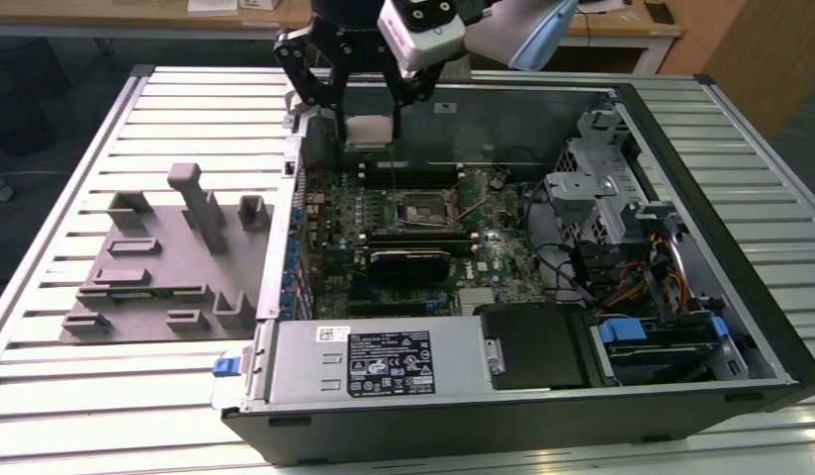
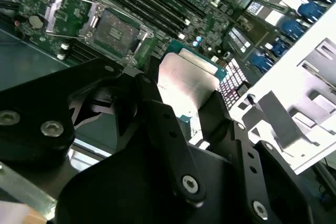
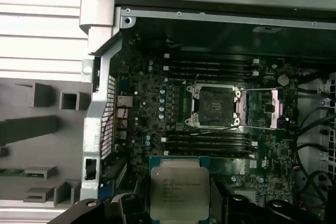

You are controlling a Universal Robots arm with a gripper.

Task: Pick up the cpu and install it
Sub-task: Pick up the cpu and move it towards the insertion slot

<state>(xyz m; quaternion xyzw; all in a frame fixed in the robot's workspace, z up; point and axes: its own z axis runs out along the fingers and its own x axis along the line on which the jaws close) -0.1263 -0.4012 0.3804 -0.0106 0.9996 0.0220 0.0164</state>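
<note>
Clamping small flat square silver-topped cpu (image 1: 369,130) by two opposite edges in black two-fingered gripper (image 1: 368,111), narrowed onto chip. Holding it aloft over open black computer case (image 1: 513,430), above far edge of green motherboard (image 1: 331,223). Showing cpu (image 3: 179,192) (image 2: 186,85) in both wrist views, pinched between dark fingers (image 2: 157,114). Hanging apart from square dark socket with metal frame (image 1: 421,210) (image 3: 214,106), open, with hinged plate swung aside. Lying on slatted metal table (image 1: 751,119), beside case at exterior view's left: grey moulded tray (image 1: 157,297).
</note>
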